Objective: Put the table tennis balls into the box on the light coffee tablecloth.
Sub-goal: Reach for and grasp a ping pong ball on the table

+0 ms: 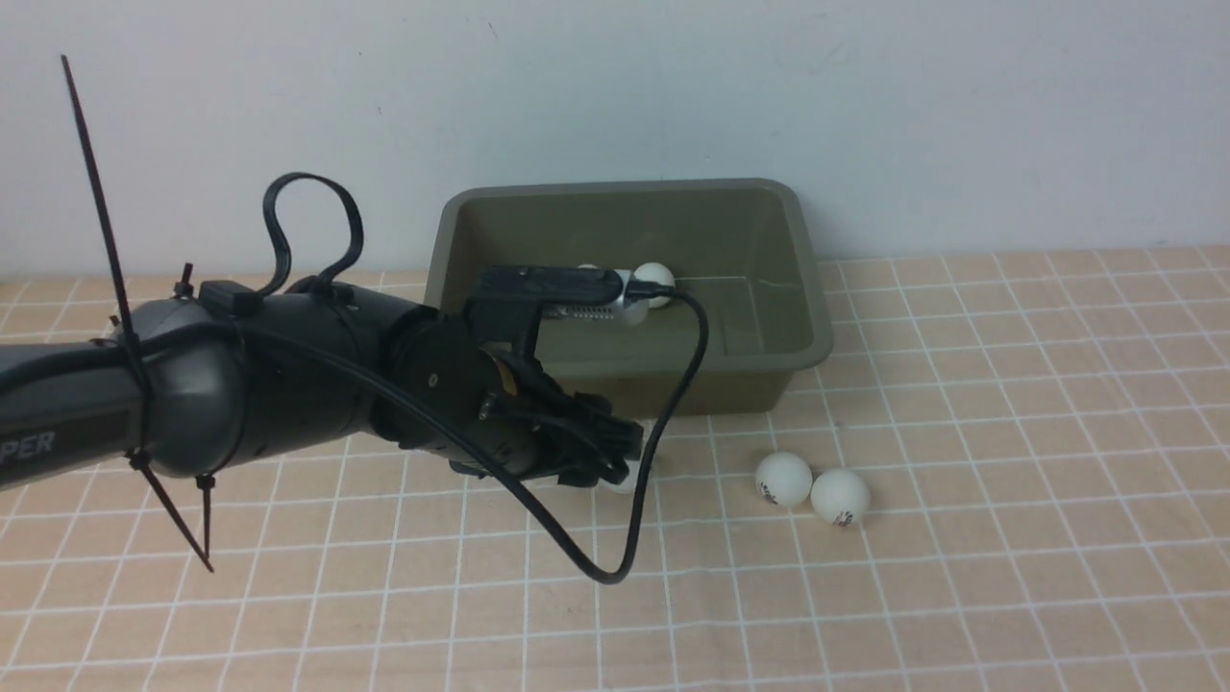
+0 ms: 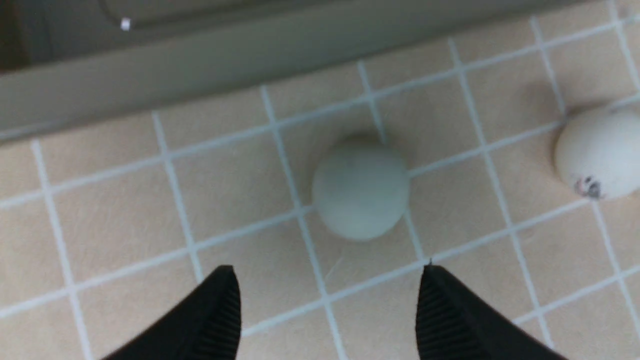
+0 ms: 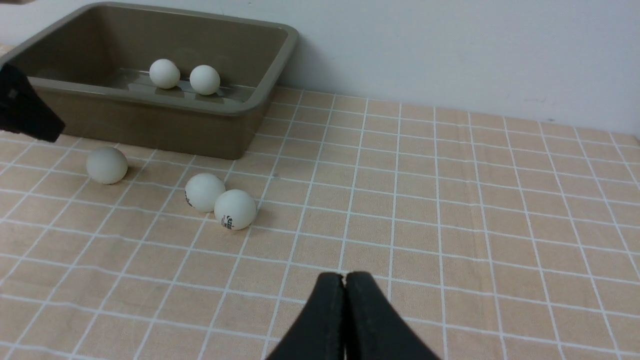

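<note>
The left hand [image 2: 325, 300] hovers spread and empty just short of a loose ball [image 2: 360, 190] near the box [image 1: 730, 235]; the right hand [image 3: 344, 320] is pressed together. If one finger [image 2: 450, 315] touches first, that light ball may skitter away across the tablecloth [image 1: 1009, 538].

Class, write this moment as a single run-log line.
left gripper: open, short of plain ball | right gripper: shut, empty | box: two balls inside | tablecloth: three balls outside

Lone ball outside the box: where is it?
Front view: ball on the cloth by the near wall of the box, left of the touching pair, ahead of the open left gripper.
</note>
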Controlling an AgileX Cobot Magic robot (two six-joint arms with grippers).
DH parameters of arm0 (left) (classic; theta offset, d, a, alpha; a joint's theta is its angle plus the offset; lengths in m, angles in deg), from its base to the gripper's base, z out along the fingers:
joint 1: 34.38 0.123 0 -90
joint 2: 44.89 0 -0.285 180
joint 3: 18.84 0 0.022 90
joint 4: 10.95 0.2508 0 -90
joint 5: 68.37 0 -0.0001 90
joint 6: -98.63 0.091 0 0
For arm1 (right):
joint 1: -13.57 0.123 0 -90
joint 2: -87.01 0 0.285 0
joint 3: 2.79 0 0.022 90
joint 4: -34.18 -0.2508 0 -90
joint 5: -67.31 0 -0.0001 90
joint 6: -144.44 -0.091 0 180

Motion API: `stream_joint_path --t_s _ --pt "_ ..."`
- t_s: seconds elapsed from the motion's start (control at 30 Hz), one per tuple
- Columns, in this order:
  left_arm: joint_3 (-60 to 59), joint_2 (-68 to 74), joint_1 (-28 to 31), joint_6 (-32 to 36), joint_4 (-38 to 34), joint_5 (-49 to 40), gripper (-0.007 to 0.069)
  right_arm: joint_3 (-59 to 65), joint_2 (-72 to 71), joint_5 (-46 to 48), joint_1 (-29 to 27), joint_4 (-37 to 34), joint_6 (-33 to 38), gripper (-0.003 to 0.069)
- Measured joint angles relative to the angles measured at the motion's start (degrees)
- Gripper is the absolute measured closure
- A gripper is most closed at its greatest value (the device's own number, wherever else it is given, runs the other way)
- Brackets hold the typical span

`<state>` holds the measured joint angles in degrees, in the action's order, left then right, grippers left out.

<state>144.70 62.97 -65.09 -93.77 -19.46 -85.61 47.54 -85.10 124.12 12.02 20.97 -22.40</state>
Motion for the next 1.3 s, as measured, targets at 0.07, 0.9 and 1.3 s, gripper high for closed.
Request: stream_joint_path --t_s 0.07,0.9,1.3 --pt "0.00 0.10 -0.71 -0.01 0.02 2.44 0.0232 0.00 0.00 0.00 0.00 0.00 0.00 0.0673" --pt "0.00 11.78 -2.69 -0.01 0.76 17.24 0.0232 0.00 0.00 0.00 0.00 0.02 0.25 0.0673" --pt "0.06 7.35 -5.90 2.39 0.94 6.40 0.0324 0.00 0.00 0.00 0.00 0.20 0.25 0.0673"
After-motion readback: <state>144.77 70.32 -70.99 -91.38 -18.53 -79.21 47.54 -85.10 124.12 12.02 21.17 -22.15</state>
